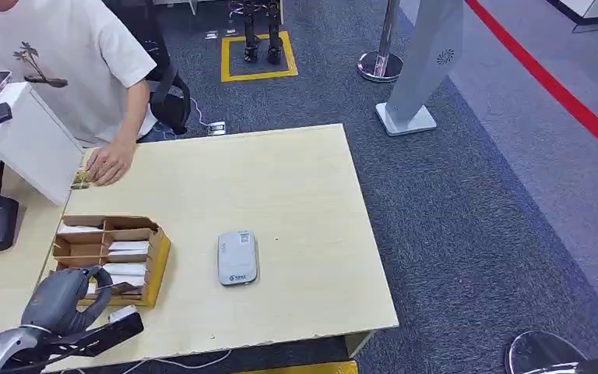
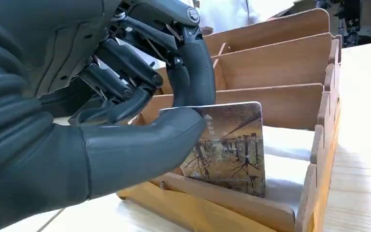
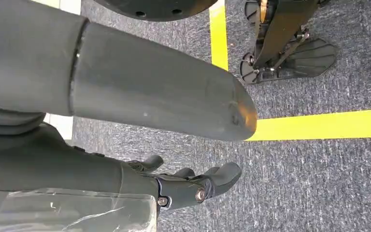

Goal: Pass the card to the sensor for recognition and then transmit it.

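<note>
From the head view, our left hand (image 1: 66,300) is down at the near end of the wooden card box (image 1: 109,257) on the pale table (image 1: 280,195), over the compartment closest to us. The grey sensor (image 1: 237,257) lies flat on the table just right of the box, not touching it. A person in a white shirt (image 1: 70,62) sits at the far-left corner with a hand (image 1: 109,162) resting on the tabletop.

In the left wrist view, we've got the card (image 2: 232,150) pinched between the thumb and a finger. It stands nearly upright with its lower edge still inside that end compartment, white cards lying flat beneath it.

In the right wrist view, our right hand (image 3: 125,145) hangs over grey carpet (image 3: 319,193) with yellow tape lines (image 3: 328,123). Fingers are loosely apart and holding nothing.
</note>
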Controlling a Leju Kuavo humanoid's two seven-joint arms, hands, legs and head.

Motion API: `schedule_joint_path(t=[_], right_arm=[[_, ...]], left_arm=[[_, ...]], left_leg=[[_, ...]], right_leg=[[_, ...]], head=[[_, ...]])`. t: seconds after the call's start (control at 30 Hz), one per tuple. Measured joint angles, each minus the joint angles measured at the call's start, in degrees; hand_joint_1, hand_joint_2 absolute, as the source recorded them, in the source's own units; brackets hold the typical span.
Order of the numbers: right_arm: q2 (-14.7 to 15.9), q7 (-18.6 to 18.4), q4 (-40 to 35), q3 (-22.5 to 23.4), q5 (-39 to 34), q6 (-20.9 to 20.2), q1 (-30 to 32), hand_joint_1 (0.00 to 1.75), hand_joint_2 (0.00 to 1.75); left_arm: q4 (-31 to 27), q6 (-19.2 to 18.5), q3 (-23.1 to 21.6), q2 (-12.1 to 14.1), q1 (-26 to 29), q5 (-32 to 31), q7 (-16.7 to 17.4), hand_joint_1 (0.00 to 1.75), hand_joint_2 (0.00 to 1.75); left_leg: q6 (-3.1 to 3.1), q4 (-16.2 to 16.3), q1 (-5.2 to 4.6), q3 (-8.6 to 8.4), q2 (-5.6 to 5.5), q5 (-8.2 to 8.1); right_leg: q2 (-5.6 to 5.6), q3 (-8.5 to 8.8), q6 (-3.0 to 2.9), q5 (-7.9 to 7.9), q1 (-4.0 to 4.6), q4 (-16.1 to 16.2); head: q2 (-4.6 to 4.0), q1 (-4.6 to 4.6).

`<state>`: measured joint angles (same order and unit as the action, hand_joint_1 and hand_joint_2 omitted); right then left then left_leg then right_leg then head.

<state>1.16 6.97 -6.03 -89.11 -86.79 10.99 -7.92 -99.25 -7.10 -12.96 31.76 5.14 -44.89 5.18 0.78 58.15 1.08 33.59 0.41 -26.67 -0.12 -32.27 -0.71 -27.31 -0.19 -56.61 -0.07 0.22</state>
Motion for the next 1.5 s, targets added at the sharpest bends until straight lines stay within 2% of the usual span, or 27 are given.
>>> schedule_joint_path(t=[0.17, 0.33, 0.47, 0.63, 0.77, 1.03, 1.3, 1.5], right_arm=[[0.0, 0.15, 0.0, 0.0, -0.02, 0.0, 0.05, 0.0, 0.0], [0.0, 0.37, 0.0, 0.0, -0.04, -0.09, 0.08, 0.0, 0.0], [0.0, 0.44, 0.0, 0.0, 0.0, -0.15, 0.13, 0.0, 0.0], [0.0, 0.42, 0.0, 0.0, 0.42, -0.39, 0.2, 0.0, 0.0], [0.0, -0.15, 0.0, -0.02, 1.88, -0.79, 0.07, 0.0, 0.0], [0.0, -1.57, 0.0, 0.0, 4.83, -1.38, -0.99, 0.0, 0.0], [0.0, -1.68, 0.0, 0.0, 5.77, -1.35, -1.7, 0.0, 0.0], [0.0, -1.79, 0.0, 0.0, 5.84, -1.35, -1.81, 0.0, 0.0]], left_arm=[[-0.28, 1.44, 0.33, -0.35, 0.32, -0.26, -0.22, 1.75, 1.75], [-0.79, 4.88, 1.88, -0.98, 0.31, -1.2, -0.5, 1.75, 1.75], [-1.33, 7.43, 6.34, -0.74, -1.22, 0.35, -1.07, 1.75, 1.75], [-1.16, 7.32, 12.79, 1.03, -5.55, 3.32, -1.79, 1.75, 1.75], [2.06, 6.88, 16.26, 2.49, -11.27, 3.58, -1.86, 1.75, 1.75], [18.46, 7.38, 17.07, 2.58, -24.55, -0.3, -1.57, 1.75, 1.75], [33.91, 8.46, 13.44, -0.5, -35.11, -2.54, -1.6, 1.75, 1.75], [40.55, 9.11, 11.41, -2.38, -40.0, -3.45, -1.29, 1.75, 1.75]], left_leg=[[0.0, 0.0, 0.0, 0.0, 0.0, 0.0], [0.0, 0.0, 0.0, -0.01, 0.0, 0.0], [0.0, 0.0, 0.02, -0.01, -0.01, 0.01], [0.02, 0.0, 0.05, -0.01, -0.01, 0.02], [0.03, 0.0, 0.05, -0.01, -0.02, 0.03], [0.01, 0.01, 0.04, -0.03, 0.0, 0.05], [0.01, 0.03, 0.03, -0.02, 0.05, 0.06], [0.01, 0.03, 0.03, 0.0, 0.07, 0.05]], right_leg=[[0.0, 0.0, 0.0, 0.0, 0.0, 0.0], [0.0, 0.0, 0.0, 0.0, 0.0, 0.0], [-0.01, -0.01, 0.0, 0.0, 0.01, 0.0], [-0.01, -0.01, -0.01, 0.01, 0.04, -0.02], [-0.02, 0.0, -0.01, 0.01, 0.04, -0.03], [-0.01, -0.02, -0.01, 0.03, 0.03, -0.03], [0.04, -0.03, -0.01, 0.04, 0.03, -0.02], [0.07, -0.07, -0.01, 0.04, 0.03, -0.02]], head=[[0.0, 0.02], [0.0, 0.0], [0.0, 0.02], [0.0, 0.0], [0.0, 0.0], [0.0, 0.0], [0.0, 0.0], [0.0, 0.02]])
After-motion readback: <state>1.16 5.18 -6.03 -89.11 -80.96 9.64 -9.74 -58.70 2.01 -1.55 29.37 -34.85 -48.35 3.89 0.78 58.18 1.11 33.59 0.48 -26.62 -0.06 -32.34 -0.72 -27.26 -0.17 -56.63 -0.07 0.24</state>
